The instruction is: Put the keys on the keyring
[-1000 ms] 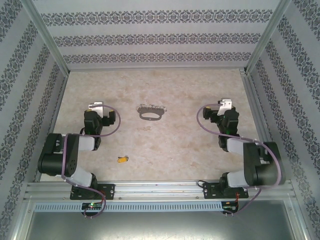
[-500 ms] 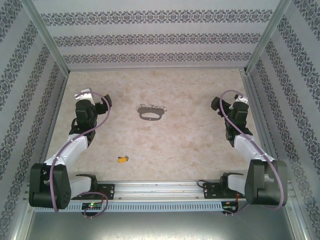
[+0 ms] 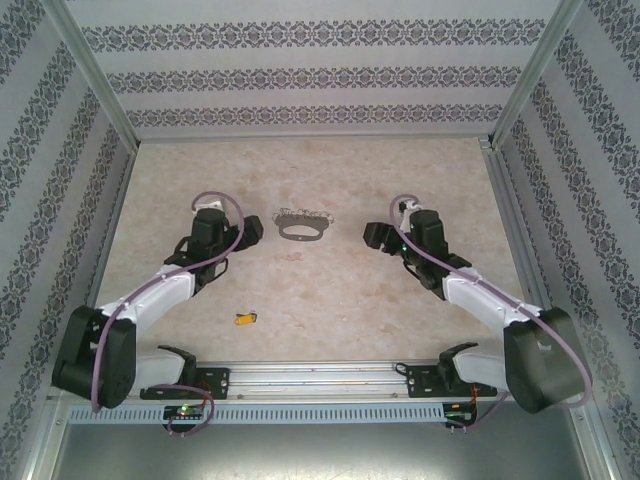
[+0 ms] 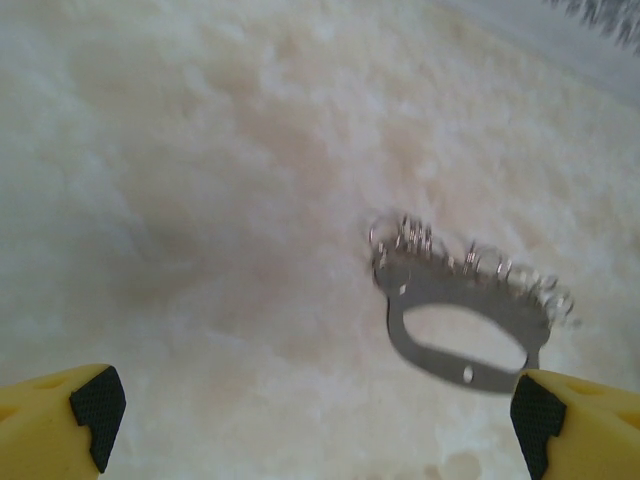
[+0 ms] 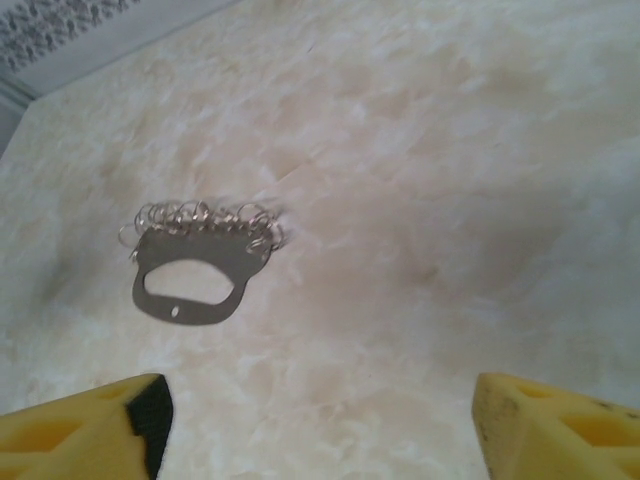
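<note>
The left gripper (image 4: 310,405) and right gripper (image 5: 315,420) gape empty, flanking the keyring (image 3: 300,229), probably to steady it. The key (image 3: 245,319) lies in front of the left jaws.

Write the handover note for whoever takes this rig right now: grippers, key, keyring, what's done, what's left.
Left gripper: open, empty, just left of the keyring.
Right gripper: open, empty, to the keyring's right.
The keyring lies flat on the table, mid-table, between the two grippers, with nothing gripping it.
Key: on the table near the arm bases, left of centre, well apart from the keyring.
Done: nothing; the key is not on the ring.
Left: pick up the key, steady the keyring, thread the key on.
</note>
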`<state>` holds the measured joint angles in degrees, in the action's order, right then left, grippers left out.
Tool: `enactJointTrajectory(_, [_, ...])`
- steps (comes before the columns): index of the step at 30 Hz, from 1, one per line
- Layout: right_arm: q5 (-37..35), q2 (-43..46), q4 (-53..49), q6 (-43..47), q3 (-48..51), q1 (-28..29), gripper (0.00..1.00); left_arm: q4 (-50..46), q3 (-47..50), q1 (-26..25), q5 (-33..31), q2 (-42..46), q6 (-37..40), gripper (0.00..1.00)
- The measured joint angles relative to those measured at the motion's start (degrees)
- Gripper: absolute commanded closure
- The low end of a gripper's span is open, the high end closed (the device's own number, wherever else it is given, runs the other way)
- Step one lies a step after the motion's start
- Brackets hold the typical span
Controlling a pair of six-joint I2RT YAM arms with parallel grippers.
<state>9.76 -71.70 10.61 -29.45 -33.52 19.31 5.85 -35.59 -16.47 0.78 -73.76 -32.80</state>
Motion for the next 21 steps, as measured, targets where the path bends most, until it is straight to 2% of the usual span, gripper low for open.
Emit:
enactJointTrajectory(3, [0.07,-5.14,-1.2,0.63,-4.79,1.9,0.37,-2.34,-2.86,-2.19,0.79,-4.52,-0.31,0.0])
enactJointTrajectory(6, [0.22,-10.36,-2.14,1.31,-9.38,3.1,0.41,-4.31,-7.23,-3.34,2.08,-8.37,-0.22,0.0])
enactJointTrajectory(12, [2.23,-20.48,-3.21,2.93,-17.16,3.34,0.53,-5.88,-12.85,-4.57,3.56,-11.56,1.09,0.0])
enactJointTrajectory(21, [5.84,-31.5,-3.8,3.96,-24.5,3.34,0.54,-5.9,-18.91,-4.81,9.01,-19.02,2.38,0.0])
